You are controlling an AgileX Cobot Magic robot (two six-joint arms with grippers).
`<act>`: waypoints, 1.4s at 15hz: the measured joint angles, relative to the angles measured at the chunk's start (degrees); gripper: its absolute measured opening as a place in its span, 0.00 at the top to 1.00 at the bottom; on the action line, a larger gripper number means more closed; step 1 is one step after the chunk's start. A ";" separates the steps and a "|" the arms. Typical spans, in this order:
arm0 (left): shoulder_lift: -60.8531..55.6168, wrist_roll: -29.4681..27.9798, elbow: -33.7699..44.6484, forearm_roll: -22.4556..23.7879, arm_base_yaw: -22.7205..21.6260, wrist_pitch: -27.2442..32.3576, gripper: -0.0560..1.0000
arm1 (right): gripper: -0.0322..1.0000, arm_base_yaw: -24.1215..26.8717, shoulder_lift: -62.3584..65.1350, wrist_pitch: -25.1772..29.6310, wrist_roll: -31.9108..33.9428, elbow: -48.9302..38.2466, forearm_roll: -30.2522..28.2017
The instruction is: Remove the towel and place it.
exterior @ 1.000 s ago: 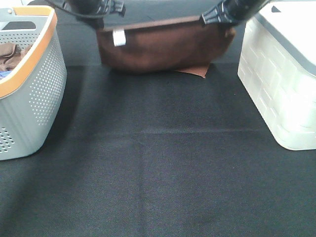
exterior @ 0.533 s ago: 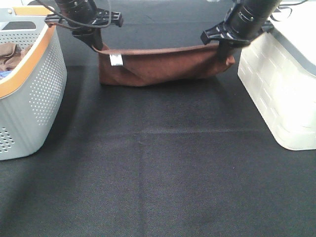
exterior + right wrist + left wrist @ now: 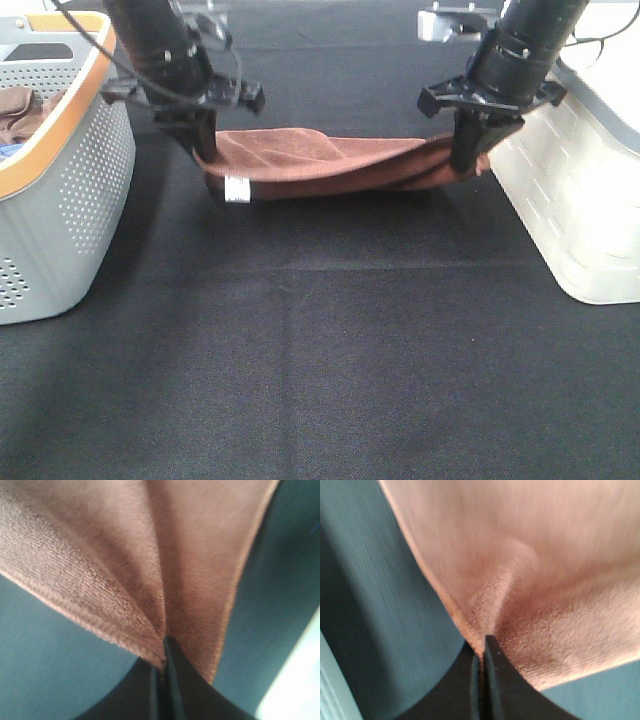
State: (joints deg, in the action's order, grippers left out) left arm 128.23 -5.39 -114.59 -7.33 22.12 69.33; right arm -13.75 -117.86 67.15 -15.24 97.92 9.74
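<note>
A brown towel (image 3: 330,165) with a white tag (image 3: 237,189) hangs stretched between my two grippers, low over the black table at the back. My left gripper (image 3: 204,157) is shut on its left corner; my right gripper (image 3: 462,160) is shut on its right corner. The towel sags in the middle and its lower part touches the cloth. In the left wrist view the towel (image 3: 535,580) is pinched between shut fingers (image 3: 492,680). In the right wrist view the towel (image 3: 150,565) folds into the shut fingers (image 3: 172,680).
A grey perforated basket (image 3: 70,190) with an orange rim stands at the left, with brown cloth inside. A white lidded bin (image 3: 575,170) stands at the right, close to my right arm. Black cloth (image 3: 320,350) covers the table.
Both grippers have come down and toward the front with the towel. The towel, hanging upright before, now slants down to the back, with its far part on the table.
</note>
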 joint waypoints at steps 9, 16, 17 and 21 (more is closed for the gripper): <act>-2.23 -0.11 17.99 2.35 6.30 0.17 0.95 | 0.97 0.00 0.11 2.29 1.15 -13.92 3.27; -3.15 0.00 26.36 1.26 7.10 -0.34 0.95 | 0.97 0.00 0.11 2.23 1.15 -20.63 5.16; -3.84 0.11 27.33 1.15 7.10 -0.34 0.95 | 0.96 0.00 0.11 2.18 1.15 -20.74 5.56; -4.01 0.46 27.85 2.18 7.10 -0.34 0.92 | 0.74 0.00 0.11 2.18 1.15 -20.74 6.42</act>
State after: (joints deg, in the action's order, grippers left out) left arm 124.22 -4.93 -86.75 -5.16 29.22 68.98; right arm -13.75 -117.74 69.33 -14.09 77.18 16.16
